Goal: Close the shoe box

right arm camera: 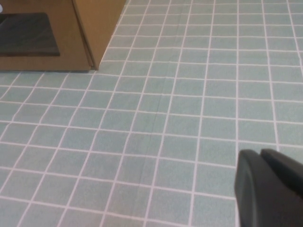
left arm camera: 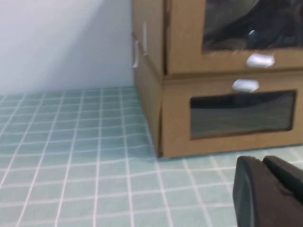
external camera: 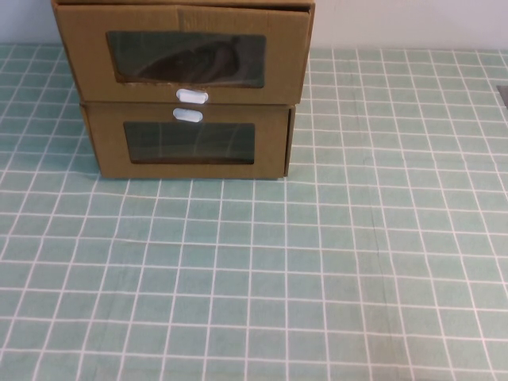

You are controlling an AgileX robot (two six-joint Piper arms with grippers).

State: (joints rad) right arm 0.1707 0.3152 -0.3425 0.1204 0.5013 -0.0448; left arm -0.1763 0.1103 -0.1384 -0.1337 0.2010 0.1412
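Shoe box [external camera: 184, 49]: upper of two stacked cardboard boxes, at the far edge of the tiled table [external camera: 317, 278]; clear window in the front, white pull tab [external camera: 191, 96] just below the window.
Twin box [external camera: 189, 143]: directly under the shoe box, its own white tab above its window; front set back behind the shoe box's front.
Drawer state: front panel of the shoe box overhanging the twin box toward the robot in the high view, so judged pulled partway out; depth of the gap not readable.
Contents: dark shape behind the shoe box's window, not identifiable.
Left gripper [left arm camera: 270, 189]: low over the table, in front of and below the shoe box, well back from the stack toward the robot, touching nothing; open or closed cannot be told.
Right gripper [right arm camera: 270, 187]: over bare table, well apart from the shoe box, off the stack's right front corner; grip state likewise cannot be told.
Done: nothing visible; no contact with the shoe box.
Left: approach the front panel, push it back until flush.
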